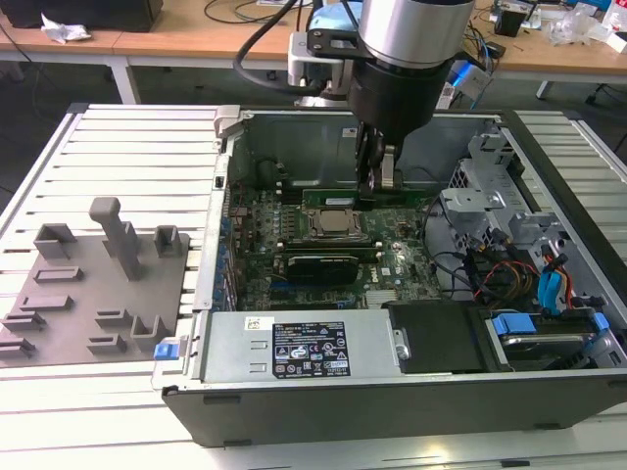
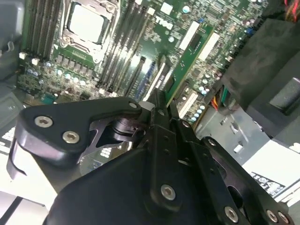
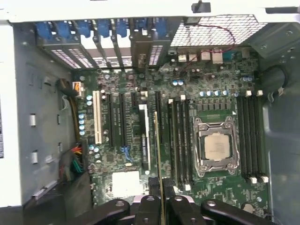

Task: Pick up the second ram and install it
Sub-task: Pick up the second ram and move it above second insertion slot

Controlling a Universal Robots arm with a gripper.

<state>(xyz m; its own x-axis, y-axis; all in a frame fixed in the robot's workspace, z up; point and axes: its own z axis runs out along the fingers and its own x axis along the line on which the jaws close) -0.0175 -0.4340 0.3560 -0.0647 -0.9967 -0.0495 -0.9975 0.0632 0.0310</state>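
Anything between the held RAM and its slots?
Nothing visible. The gripper is shut on the long green RAM stick, edge-down over the bare black memory slots beside the processor socket.

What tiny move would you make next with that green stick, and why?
Probably lower it slowly, straight down. The pincer is shut on the second ram, held on edge over the motherboard and running parallel to the long black slots beside the processor socket; whether it has reached a slot cannot be told.

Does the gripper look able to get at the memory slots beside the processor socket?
Probably yes: the case lies open, nothing stands over the memory slots, and the gripper hangs near them, shut on the second ram.
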